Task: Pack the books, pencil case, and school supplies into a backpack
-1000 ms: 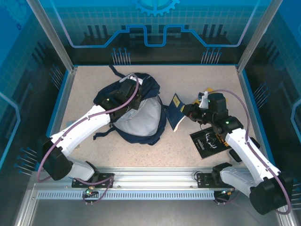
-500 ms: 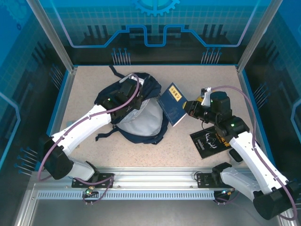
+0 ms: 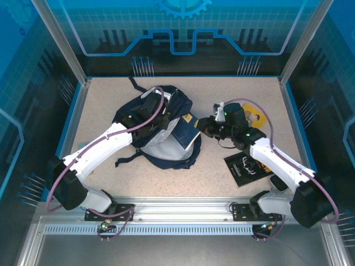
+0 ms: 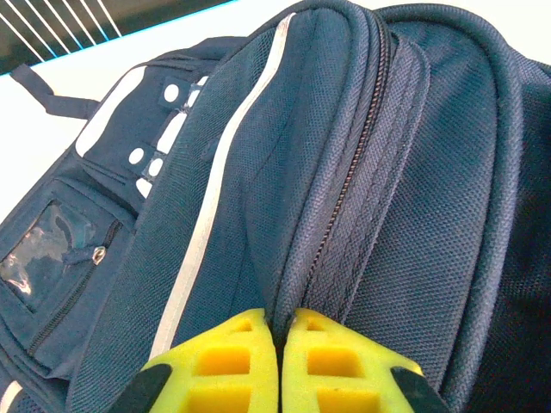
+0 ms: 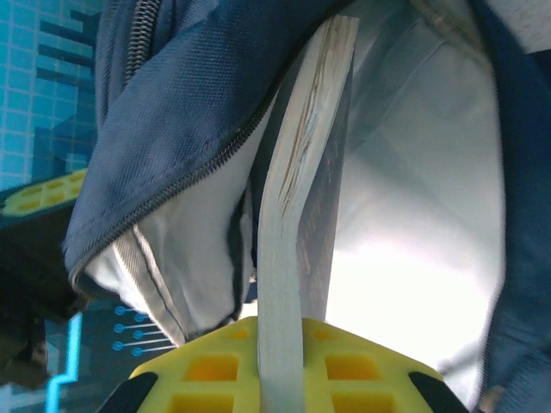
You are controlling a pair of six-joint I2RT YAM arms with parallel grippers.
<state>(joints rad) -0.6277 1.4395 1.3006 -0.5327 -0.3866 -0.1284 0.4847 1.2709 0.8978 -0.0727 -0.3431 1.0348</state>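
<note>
Left gripper [image 4: 281, 337] was pinching the rim of the backpack [image 4: 258, 172] mid-table while the right gripper [image 5: 281, 348] clamped the blue book [image 5: 301, 189] half inside it, so next I'd guess push deeper, then let go.

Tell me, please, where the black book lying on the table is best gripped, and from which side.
Probably its left edge, approached low from the left. The black book lies flat and thin on the table, so only an edge offers a pinch, and the right arm crosses above its far right corner.
</note>
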